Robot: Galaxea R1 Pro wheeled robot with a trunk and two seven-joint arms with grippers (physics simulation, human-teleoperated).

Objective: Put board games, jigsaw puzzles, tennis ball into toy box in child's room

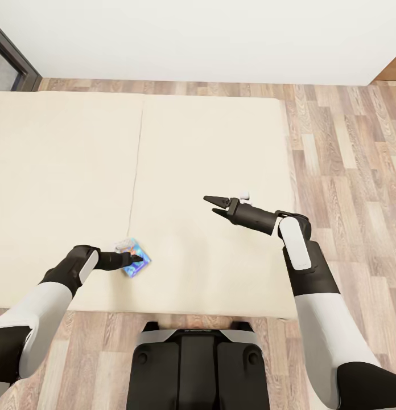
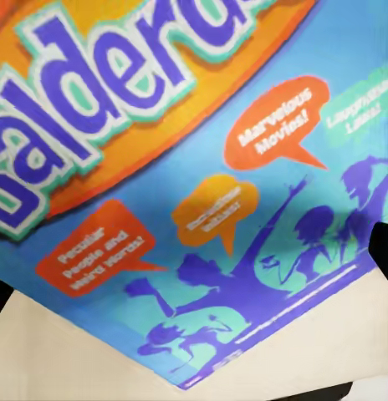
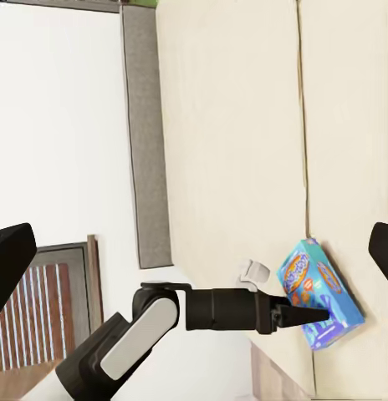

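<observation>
Head view: I see the small blue printed board-game box point(image 1: 134, 263) lying flat on the beige two-section mattress point(image 1: 209, 148), near its front edge. My left gripper point(image 1: 136, 259) is right over it, fingertips on or just above the lid; I cannot tell which.
Head view, right arm: my right gripper point(image 1: 212, 205) hangs released, fingers spread, holding nothing, well apart from the box and across the bed from it.
Left wrist view: the box lid point(image 2: 202, 167) sits directly ahead of the claw, very close, its printed title running diagonally. I cannot tell if the left claw is spread or clenched.
Right wrist view: the left gripper's tip point(image 3: 307, 316) overlaps the box point(image 3: 324, 288), whose long axis lies askew to the left fingers' line.
Judgement: the left arm is far nearer; the grasp is its job.
</observation>
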